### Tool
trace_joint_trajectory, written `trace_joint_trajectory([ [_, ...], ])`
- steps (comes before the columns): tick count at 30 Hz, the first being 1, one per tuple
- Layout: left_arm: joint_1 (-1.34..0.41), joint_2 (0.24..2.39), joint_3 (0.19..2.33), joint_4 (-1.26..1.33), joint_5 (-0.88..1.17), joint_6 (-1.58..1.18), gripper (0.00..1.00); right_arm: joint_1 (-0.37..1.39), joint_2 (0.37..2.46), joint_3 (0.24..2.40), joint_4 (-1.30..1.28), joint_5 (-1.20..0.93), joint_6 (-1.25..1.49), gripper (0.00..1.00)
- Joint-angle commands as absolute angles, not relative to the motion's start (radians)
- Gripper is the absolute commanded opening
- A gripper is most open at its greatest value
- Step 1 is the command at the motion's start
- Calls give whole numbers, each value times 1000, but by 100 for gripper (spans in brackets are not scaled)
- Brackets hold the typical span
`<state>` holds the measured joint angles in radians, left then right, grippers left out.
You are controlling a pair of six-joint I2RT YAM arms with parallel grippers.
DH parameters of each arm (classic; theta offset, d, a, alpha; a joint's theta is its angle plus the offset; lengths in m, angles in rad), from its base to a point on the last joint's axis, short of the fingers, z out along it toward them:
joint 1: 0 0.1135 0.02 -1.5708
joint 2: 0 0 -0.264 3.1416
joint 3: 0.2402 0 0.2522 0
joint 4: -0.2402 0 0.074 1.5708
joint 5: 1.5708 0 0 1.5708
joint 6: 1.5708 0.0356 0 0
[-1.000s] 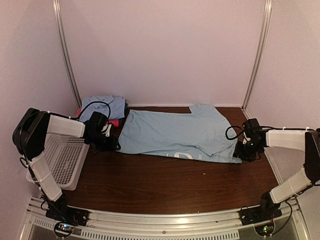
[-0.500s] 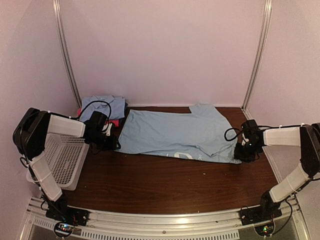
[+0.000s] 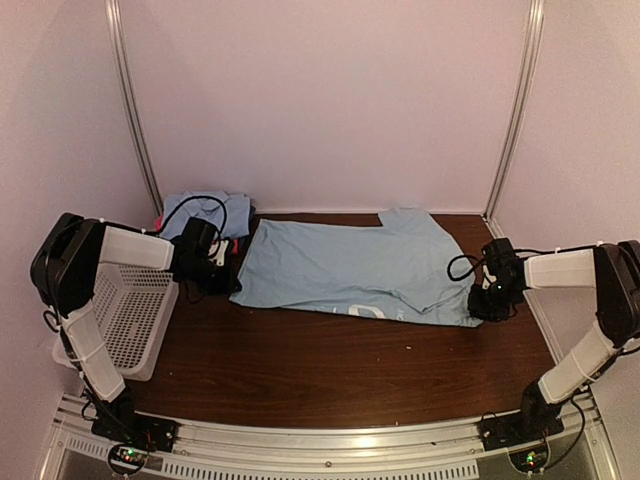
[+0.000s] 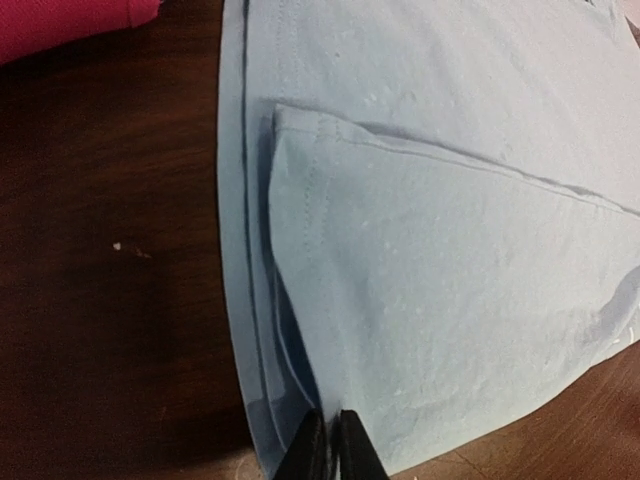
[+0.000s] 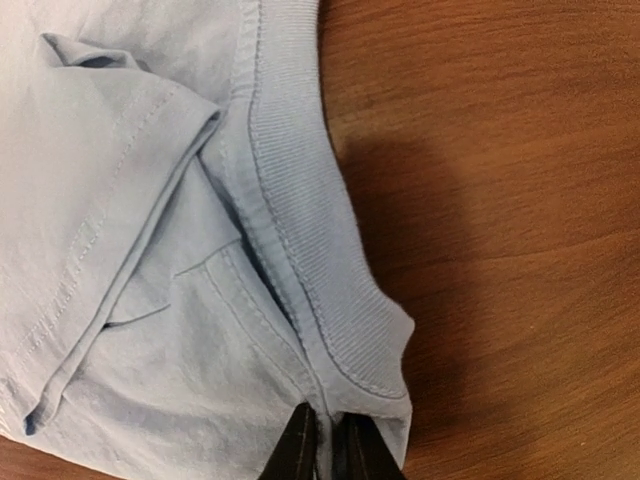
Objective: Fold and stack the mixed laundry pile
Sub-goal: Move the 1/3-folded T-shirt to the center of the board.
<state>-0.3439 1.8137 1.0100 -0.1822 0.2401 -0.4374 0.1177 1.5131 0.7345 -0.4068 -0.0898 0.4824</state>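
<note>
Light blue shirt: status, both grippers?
Left gripper pinched on light blue shirt hem, right gripper pinched on its neckband. Shirt spread flat on table. Magenta cloth and basket off to the side.

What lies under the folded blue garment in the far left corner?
A magenta cloth lies under the folded garment and peeks out at its near edge. Most of the cloth is covered, and anything else beneath cannot be seen.

Bare table (image 3: 330, 370) lies open before the spread shirt (image 3: 340, 265) (basket (image 3: 130, 315) blocks the left edge).
</note>
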Motion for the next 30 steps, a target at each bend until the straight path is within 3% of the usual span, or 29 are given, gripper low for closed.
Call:
trace_joint_trajectory([
  [1, -340, 1838, 1048, -162, 252, -429, 2, 104, 1525, 756, -404, -82, 468, 6],
  [3, -341, 1833, 1052, -184, 243, -432, 0, 99, 1519, 759, -417, -80, 467, 0],
  [15, -341, 1622, 953, -326, 138, -452, 0, 78, 1363, 715, -574, -13, 497, 0],
  [25, -341, 1638, 902, -391, 127, -446, 0, 78, 1327, 636, -621, -107, 583, 0],
  [27, -340, 1641, 896, -390, 128, -443, 0, 78, 1313, 618, -621, -133, 599, 4],
  [30, -341, 1601, 901, -373, 139, -428, 18, 77, 1273, 629, -620, -159, 582, 15],
])
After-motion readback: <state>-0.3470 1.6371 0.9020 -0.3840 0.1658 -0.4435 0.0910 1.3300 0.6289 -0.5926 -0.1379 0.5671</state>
